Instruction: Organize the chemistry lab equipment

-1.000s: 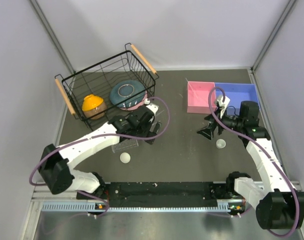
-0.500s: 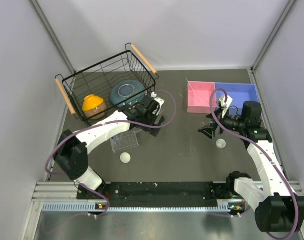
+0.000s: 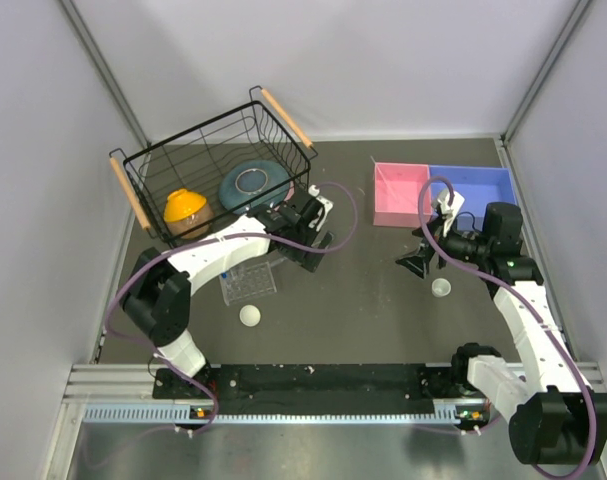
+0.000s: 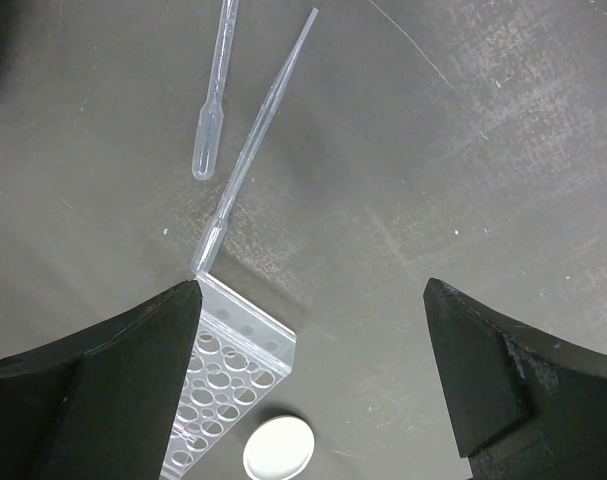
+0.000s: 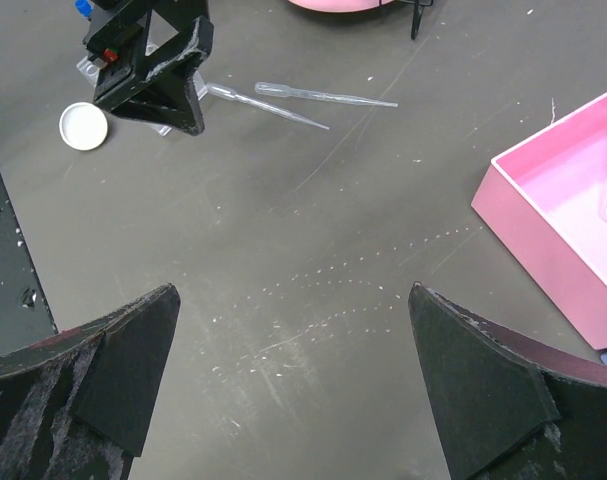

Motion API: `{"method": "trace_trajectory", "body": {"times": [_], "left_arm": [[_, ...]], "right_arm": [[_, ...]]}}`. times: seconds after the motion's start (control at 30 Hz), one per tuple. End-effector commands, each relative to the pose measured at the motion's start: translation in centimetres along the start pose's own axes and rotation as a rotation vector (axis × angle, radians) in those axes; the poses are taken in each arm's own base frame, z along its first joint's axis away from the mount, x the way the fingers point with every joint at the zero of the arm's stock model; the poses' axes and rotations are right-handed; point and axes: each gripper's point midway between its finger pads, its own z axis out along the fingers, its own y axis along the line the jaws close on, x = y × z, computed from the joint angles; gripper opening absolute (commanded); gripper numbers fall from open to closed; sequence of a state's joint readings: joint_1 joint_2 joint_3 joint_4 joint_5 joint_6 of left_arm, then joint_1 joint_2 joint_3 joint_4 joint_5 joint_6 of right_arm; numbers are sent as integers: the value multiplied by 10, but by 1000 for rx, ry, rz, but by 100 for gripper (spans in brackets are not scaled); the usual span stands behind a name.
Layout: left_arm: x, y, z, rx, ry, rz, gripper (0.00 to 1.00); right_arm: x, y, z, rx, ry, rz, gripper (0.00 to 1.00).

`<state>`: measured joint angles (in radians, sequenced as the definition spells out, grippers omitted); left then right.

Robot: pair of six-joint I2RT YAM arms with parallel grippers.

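On the left half of the dark bench (image 3: 363, 300) we find the left pincer (image 3: 309, 243), just near of the black wire basket (image 3: 208, 150). The basket holds an orange bowl (image 3: 184, 210) and a teal-and-pink bowl (image 3: 253, 188). The pincer's fingers stand wide apart with nothing between them.

Through its wrist camera we look down on the clear tube rack (image 4: 228, 370), lying flat on the bench. Two thin clear rods (image 4: 258, 140) lie just far of the rack. The longer rod's bulb end reaches the rack's corner, and we cannot tell whether it touches. The shorter rod lies close beside the longer one and apart from the rack. A white cup (image 3: 250, 315) sits on the bench just near of the rack, close to it but not touching.

On the right side, the right pincer (image 3: 415, 263) is likewise spread open and grips nothing. Its wrist view shows only bare bench between the fingers. A second white cup (image 3: 441, 288) sits just near and right of this pincer, untouched.

At the far right of the bench, a pink tray (image 3: 401, 193) and a blue tray (image 3: 473, 185) stand side by side and touching, the pink one on the left. Something small and pale lies in the pink tray, but it is too cut off at the edge of the right wrist view for us to name.
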<state>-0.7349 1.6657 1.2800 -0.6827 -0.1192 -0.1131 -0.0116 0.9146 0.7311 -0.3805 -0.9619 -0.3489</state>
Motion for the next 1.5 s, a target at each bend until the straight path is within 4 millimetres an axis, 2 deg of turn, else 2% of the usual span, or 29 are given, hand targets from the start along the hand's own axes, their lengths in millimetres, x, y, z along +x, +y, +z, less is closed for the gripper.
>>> {"method": "trace_trajectory", "body": {"times": [0.0,1.0,1.23,1.47], "left_arm": [[-16,1,-2,11,-28,19,99],[-16,3,20,42,10,59,97],[-23,9,31,34,18,53,90],[-38,22,42,-3,9,39,79]], "right_arm": [[-15,-6,-2,12,-41,-81,99],[-10,-8,0,9,-29,-75,99],[-10,-8,0,5,-28,-73,99],[-9,-7,1,0,-27,-72,99]]}}
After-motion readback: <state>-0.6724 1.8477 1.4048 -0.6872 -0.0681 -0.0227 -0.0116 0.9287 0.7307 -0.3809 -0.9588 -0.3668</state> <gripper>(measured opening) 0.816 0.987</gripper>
